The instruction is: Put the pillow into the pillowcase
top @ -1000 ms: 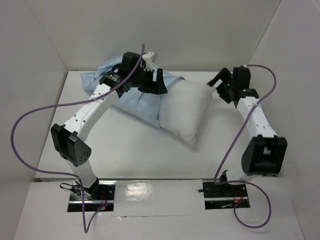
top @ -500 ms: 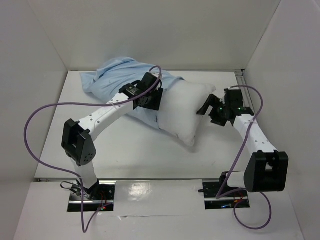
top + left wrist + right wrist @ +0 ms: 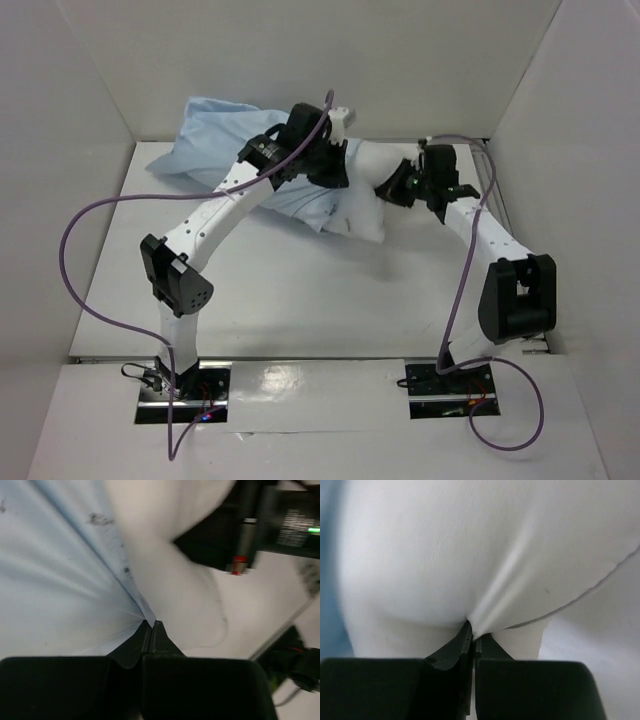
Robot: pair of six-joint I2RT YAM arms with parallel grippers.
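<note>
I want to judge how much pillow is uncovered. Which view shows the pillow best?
Top external: the pillow shows its uncovered end, right of the pillowcase. The right wrist view shows only a pinched fold up close; the left wrist view, a blurred white patch beside the blue hem.

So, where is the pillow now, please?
The pillow lies far centre-right in the top view, between the left pincer and right pincer, partly inside the pillowcase.

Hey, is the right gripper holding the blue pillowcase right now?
No, the right gripper is shut on a pinched fold of the white pillow in the right wrist view.
</note>
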